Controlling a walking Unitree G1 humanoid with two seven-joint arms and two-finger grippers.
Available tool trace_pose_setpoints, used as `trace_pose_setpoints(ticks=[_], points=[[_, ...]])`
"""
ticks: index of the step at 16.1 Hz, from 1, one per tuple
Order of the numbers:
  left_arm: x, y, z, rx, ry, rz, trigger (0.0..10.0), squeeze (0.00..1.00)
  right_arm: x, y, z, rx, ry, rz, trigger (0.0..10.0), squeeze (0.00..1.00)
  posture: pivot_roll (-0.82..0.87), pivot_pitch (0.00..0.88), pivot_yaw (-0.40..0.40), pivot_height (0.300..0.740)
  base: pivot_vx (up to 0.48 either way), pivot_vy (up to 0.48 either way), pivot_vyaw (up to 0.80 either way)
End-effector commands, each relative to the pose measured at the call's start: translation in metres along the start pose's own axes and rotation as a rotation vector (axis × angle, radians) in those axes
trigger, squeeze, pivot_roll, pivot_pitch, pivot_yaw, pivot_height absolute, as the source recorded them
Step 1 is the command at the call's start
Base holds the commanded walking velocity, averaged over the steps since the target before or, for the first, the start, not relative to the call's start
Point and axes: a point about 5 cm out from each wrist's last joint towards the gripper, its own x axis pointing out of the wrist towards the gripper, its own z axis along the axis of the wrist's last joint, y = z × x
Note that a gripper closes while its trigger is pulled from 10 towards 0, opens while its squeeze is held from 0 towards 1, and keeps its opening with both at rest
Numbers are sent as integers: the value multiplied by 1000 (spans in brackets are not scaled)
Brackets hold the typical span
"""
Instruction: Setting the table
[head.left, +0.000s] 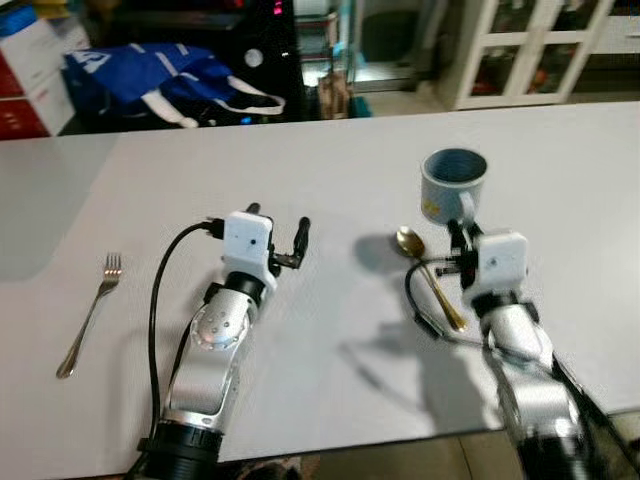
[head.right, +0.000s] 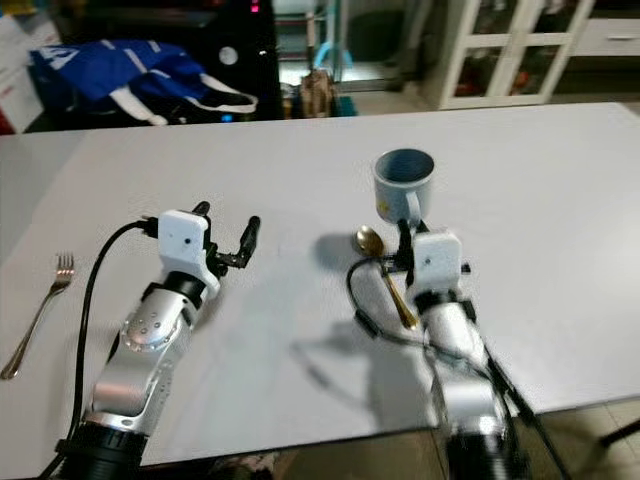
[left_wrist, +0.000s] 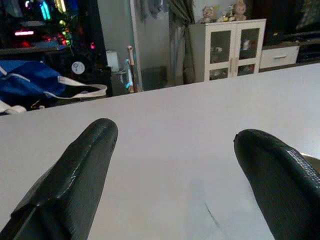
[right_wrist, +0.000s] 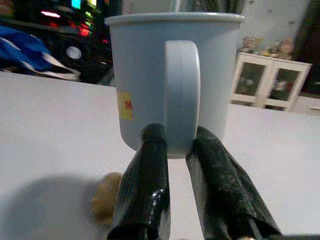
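Robot grippers at work over a half-laid table (head.left: 560, 330).

Nearest, the left gripper (head.left: 280, 226) hovers over bare tabletop, fingers spread and empty; the right gripper (right_wrist: 176, 150) pinches the handle of a pale blue mug (head.left: 452, 187), apparently lifted or tipped just above the surface. A gold spoon (head.left: 428, 277) lies beside that arm and a fork (head.left: 90, 312) far left. Judging by this, cutlery is out, the mug unplaced and no plate laid.

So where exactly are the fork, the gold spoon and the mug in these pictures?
fork (head.left: 90, 313): left eye view, middle of its handle.
gold spoon (head.left: 409, 241): left eye view, on its bowl.
mug (right_wrist: 150, 75): right wrist view, on its pale blue wall, left of the handle.
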Motion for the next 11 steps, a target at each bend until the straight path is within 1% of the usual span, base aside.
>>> trace_pose_setpoints(ticks=[1, 2, 3, 4, 5, 6, 9, 11], points=[[-1, 0, 2, 4, -5, -3, 10000, 0, 7, -10, 0, -8, -1, -41, 0, 0, -28, 21, 45, 740, 0, 0, 0], [-2, 0, 2, 8, -5, -5, 10000, 0, 11, -15, -1, -9, 6, -61, 0, 0, -23, 22, 44, 740, 0, 0, 0], [-3, 2, 3, 20, -2, -11, 10000, 0, 17, -24, -1, -13, 19, -95, 0, 0, -12, 27, 43, 740, 0, 0, 0], [-4, 4, 3, 21, 1, -12, 10000, 0, 19, -27, -1, -15, 19, -101, 0, 0, -7, 26, 42, 740, 0, 0, 0], [-5, 4, 2, 5, 12, -42, 10000, 0, 17, -25, -3, -12, 17, -99, 0, 0, -6, 29, 45, 740, 0, 0, 0], [-6, 3, 0, 8, 25, -57, 10000, 0, 14, -22, -6, -8, 20, -95, 0, 0, -7, 28, 48, 740, 0, 0, 0], [-6, -3, -9, 55, 56, -129, 10000, 0, 8, -12, -11, 3, 21, -86, 0, 0, -25, 16, 59, 740, 0, 0, 0], [-5, -7, -9, 77, 46, -179, 10000, 0, 5, -10, -13, 1, 20, -82, 0, 0, -35, 6, 67, 740, 0, 0, 0]])
